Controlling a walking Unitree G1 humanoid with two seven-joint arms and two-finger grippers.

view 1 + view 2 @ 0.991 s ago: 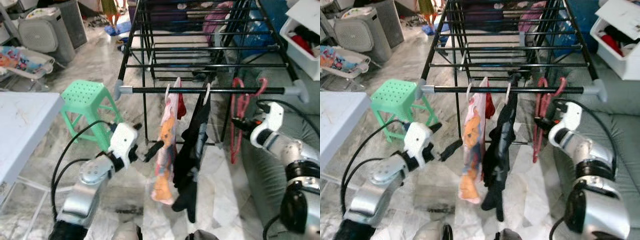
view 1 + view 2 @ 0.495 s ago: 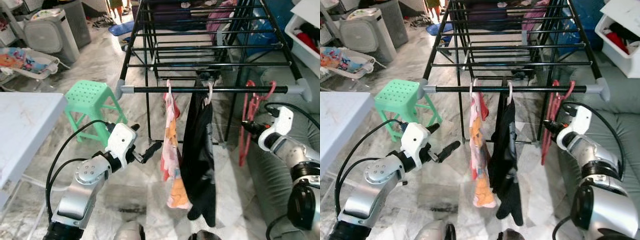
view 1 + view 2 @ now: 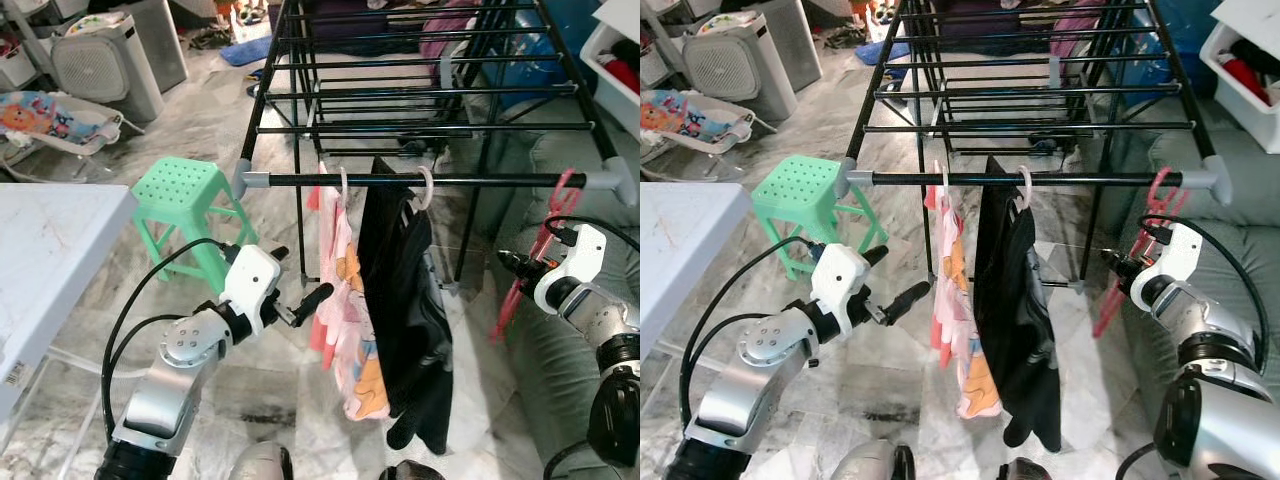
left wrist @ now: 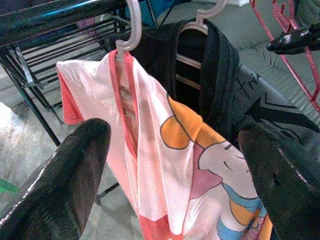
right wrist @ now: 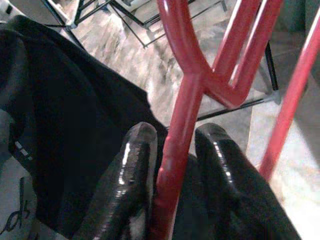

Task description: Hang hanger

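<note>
Right end effector (image 3: 1118,264) is clamped on the red plastic hanger (image 3: 527,262), hook up by the black drying rack's front rail (image 3: 480,181), prob so it can hook on. Left end effector (image 3: 303,303) is wide open w/ nothing in it, near the pink cartoon-print shirt (image 3: 345,300).

Marble-pattern floor (image 3: 250,400) — glossy, daylit. Green plastic stool (image 3: 180,200) beside white table (image 3: 50,250); grey sofa (image 3: 1240,210) opposite. White laundry hamper (image 3: 105,65) and baby bouncer (image 3: 50,115) behind — cluttered.
</note>
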